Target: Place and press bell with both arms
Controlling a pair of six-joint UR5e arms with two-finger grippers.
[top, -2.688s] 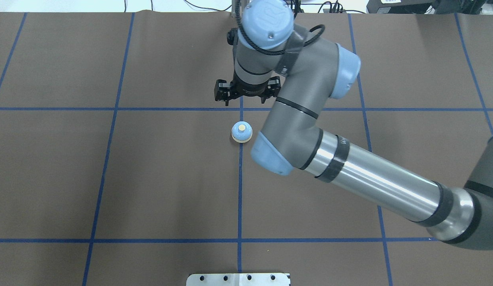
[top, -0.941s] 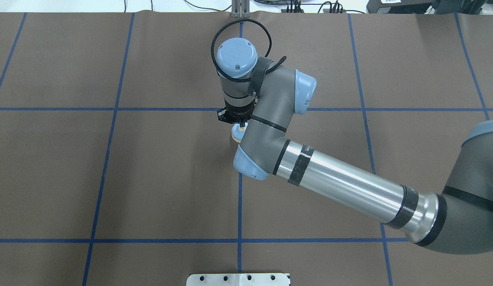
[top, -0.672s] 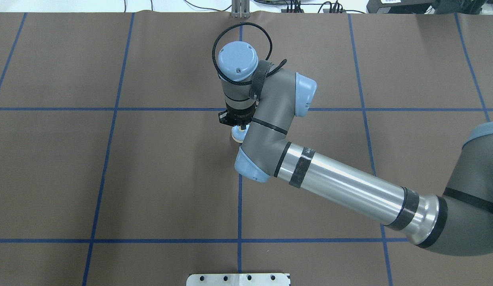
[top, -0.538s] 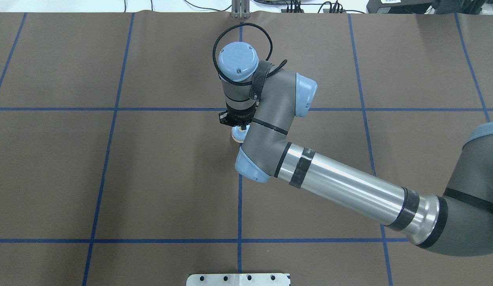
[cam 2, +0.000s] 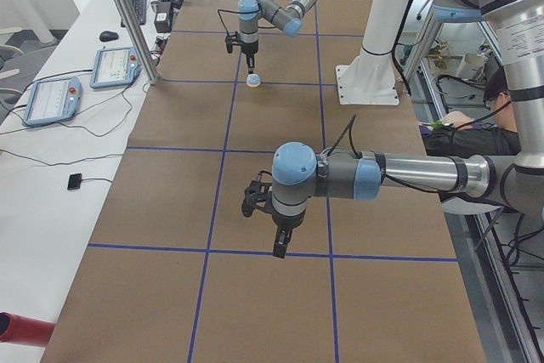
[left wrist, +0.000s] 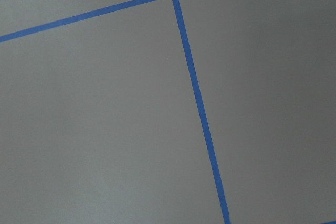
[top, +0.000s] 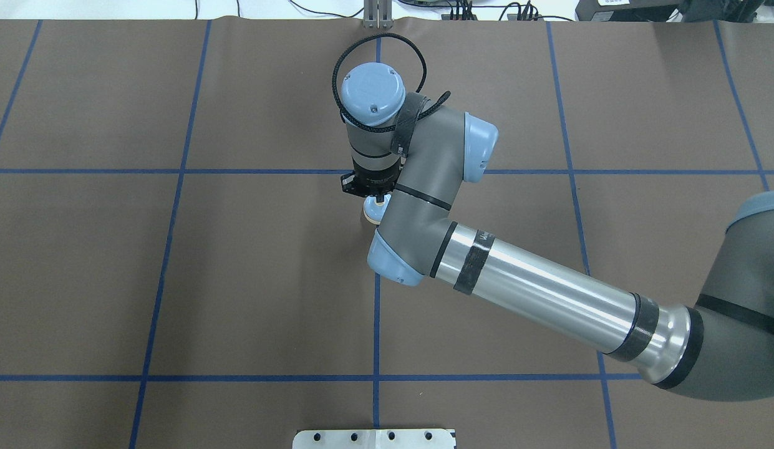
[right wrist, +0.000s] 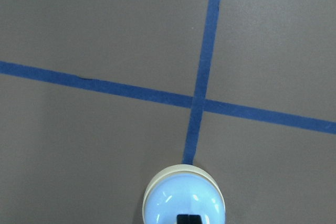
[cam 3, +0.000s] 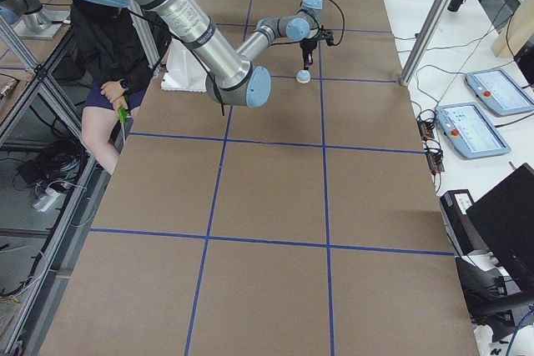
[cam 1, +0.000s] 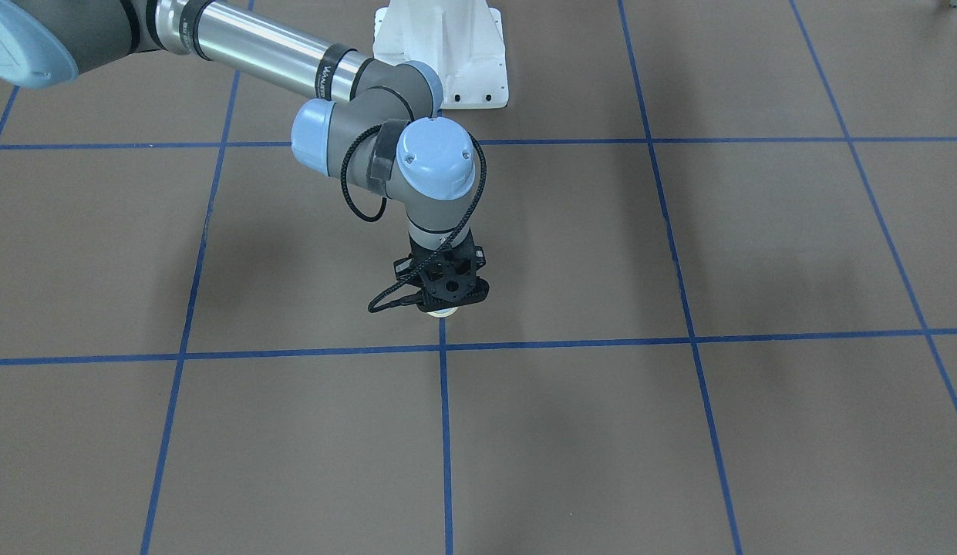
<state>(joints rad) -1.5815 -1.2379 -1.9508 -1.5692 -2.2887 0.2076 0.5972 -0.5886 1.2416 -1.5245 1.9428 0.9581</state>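
Observation:
The bell [top: 372, 214] stands on the brown mat by a blue tape crossing. It also shows in the front view [cam 1: 441, 311], the left view [cam 2: 252, 81] and the right view [cam 3: 304, 77]. My right gripper [top: 379, 199] points straight down over it, fingers shut together, with the black tip on the button. In the right wrist view the tip [right wrist: 189, 219] sits on top of the light-blue dome [right wrist: 181, 195]. My left gripper [cam 2: 279, 248] hangs over bare mat far from the bell. I cannot tell whether it is open or shut.
The white pedestal base [cam 1: 447, 46] stands behind the bell. A metal post [cam 2: 127, 19] and teach pendants [cam 2: 51, 99] line the table's far side. A seated person [cam 3: 117, 47] is beside the robot. The left wrist view shows only mat and blue tape [left wrist: 194, 87].
My right arm came down from behind the bell and set its shut fingertips on the button. Over the last second it moved a little. The bell stayed in place.

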